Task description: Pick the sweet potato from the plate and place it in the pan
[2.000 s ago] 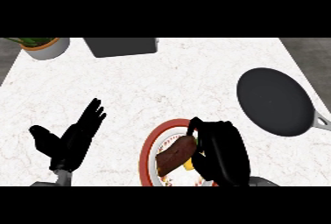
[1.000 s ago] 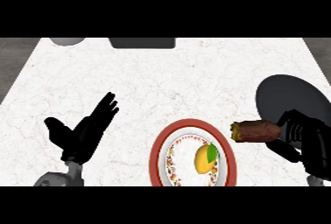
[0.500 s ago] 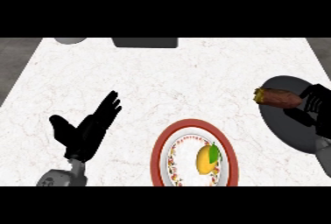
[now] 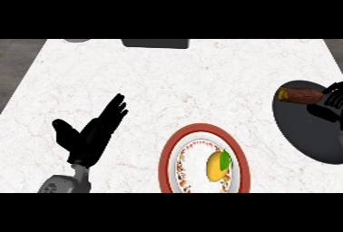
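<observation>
Right hand at right edge, fingers curled round sweet potato over pan — left hand open, resting

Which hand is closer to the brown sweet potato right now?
Right. The right hand holds the brown sweet potato over the black round pan; the left hand rests open far across the counter.

My left hand is matte black all over, a broad palm with slim tapering fingers and a thicker thumb, no markings that I can make out; below it my wrist narrows into a short pale grey stem, then a rounded darker grey forearm casing; my right hand shows only as black finger shapes at the worktop's right edge; its forearm is out of sight.
</observation>
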### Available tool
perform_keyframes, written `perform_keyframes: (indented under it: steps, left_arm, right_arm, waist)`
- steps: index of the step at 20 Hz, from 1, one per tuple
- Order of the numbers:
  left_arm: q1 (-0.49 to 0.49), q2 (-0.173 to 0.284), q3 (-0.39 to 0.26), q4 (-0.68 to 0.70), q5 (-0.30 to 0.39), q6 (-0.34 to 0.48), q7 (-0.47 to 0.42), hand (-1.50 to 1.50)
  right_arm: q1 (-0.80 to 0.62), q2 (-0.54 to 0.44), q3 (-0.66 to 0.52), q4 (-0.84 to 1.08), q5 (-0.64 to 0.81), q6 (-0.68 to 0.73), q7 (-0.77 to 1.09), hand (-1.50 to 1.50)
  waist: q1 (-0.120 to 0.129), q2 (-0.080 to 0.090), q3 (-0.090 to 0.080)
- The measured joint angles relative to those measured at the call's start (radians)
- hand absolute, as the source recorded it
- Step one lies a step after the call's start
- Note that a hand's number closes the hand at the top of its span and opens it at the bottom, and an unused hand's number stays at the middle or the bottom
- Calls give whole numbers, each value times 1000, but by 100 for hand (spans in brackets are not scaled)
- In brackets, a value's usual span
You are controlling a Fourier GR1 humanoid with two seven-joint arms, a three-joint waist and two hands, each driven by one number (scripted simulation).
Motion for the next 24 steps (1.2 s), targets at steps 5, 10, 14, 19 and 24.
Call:
perform_keyframes:
  steps: [5,10,14,19,24]
  left_arm:
    - [-22,-13,-7,11,-8,-1,3,0]
    - [-22,-17,2,18,-10,4,2,0]
    - [-10,-17,3,10,-10,3,2,0]
    - [-13,-17,9,-4,-11,9,13,0]
    - [-26,-27,13,15,-14,11,12,0]
  right_arm:
    - [-81,-19,26,199,50,98,27,-150]
    - [-125,-15,-43,266,-9,205,-80,-150]
    - [-129,-3,-149,260,-117,298,-196,-150]
    - [-123,-38,-250,308,-220,482,-251,-150]
    - [-83,-106,-291,361,-261,713,-280,-150]
  waist:
    - [14,6,1]
    - [8,7,3]
    - [0,4,5]
    - [-3,4,4]
    - [-10,4,3]
